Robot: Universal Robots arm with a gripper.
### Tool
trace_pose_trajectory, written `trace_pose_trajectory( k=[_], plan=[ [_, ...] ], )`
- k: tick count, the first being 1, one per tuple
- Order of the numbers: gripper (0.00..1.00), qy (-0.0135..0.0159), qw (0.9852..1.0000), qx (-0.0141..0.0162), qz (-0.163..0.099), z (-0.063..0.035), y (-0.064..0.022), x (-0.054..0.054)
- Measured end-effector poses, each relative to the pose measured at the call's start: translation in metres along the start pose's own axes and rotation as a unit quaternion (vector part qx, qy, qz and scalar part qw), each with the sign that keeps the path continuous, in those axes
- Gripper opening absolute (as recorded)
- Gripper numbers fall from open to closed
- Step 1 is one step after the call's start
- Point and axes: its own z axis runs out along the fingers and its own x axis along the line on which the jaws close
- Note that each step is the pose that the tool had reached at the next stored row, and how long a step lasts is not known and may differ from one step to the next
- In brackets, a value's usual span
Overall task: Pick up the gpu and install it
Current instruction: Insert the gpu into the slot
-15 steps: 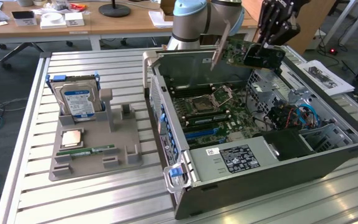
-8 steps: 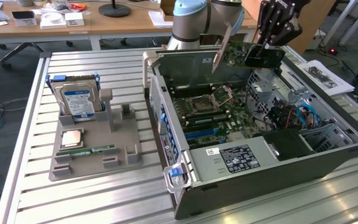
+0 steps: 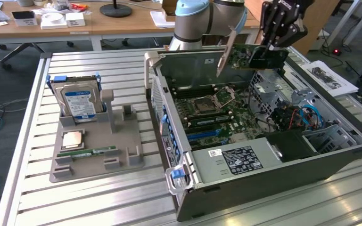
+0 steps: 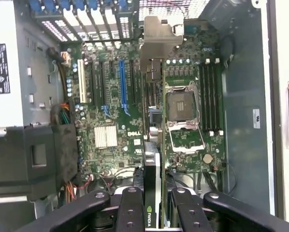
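Installation under way on the slatted table (image 3: 105, 202): your gripper (image 3: 270, 47) pinched the gpu (image 3: 250, 57), its fingers (image 4: 130, 210) pressed against both faces of the card. It held the card upright over the open computer case (image 3: 332, 155), at the end nearest the arm's base and clear of the motherboard (image 3: 225, 113) below. The card's silvery bracket hung tilted toward the exterior view's left. (From the wrist, you looked straight down the card's edge, which ran between the blue slot (image 4: 122, 82) and the open processor socket (image 4: 183, 108).) Off to the exterior view's left, the hard drive (image 3: 79, 101) stood in its grey holder (image 3: 121, 141) and the memory stick (image 3: 96, 151) lay flat on it, both well apart from the work.

Pick-up looked finished, to judge by the card in the grip above the case. The step in hand appeared to be the carry to the slot, with seating not yet done. That step, by the look of it, called for you to line the card's bottom edge with a slot, bring the bracket to the case's rear opening and come down squarely. A skewed card could foul the neighbouring connectors.
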Motion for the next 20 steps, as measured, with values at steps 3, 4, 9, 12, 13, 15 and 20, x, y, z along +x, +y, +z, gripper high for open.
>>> trace_pose_trajectory(
  k=[3, 4, 9, 12, 13, 15, 20],
  plan=[
    [0.27, 0.0002, 0.9999, 0.004, -0.013, 0.0009, 0.0, 0.0],
    [0.27, 0.0003, 0.9998, 0.0055, -0.018, 0.0011, 0.0, 0.0001],
    [0.27, 0.0007, 0.9994, 0.01, -0.032, 0.0019, 0.0001, 0.0001],
    [0.27, 0.0006, 0.9994, 0.0101, -0.032, 0.0019, 0.0001, 0.0001],
    [0.27, 0.0006, 0.9994, 0.0101, -0.032, 0.002, 0.0004, 0.0001],
    [0.27, 0.0006, 0.9994, 0.011, -0.032, 0.0021, 0.0021, 0.0002],
    [0.27, 0.0004, 0.9993, 0.0158, -0.033, 0.0031, 0.0088, 0.0008]
  ],
)
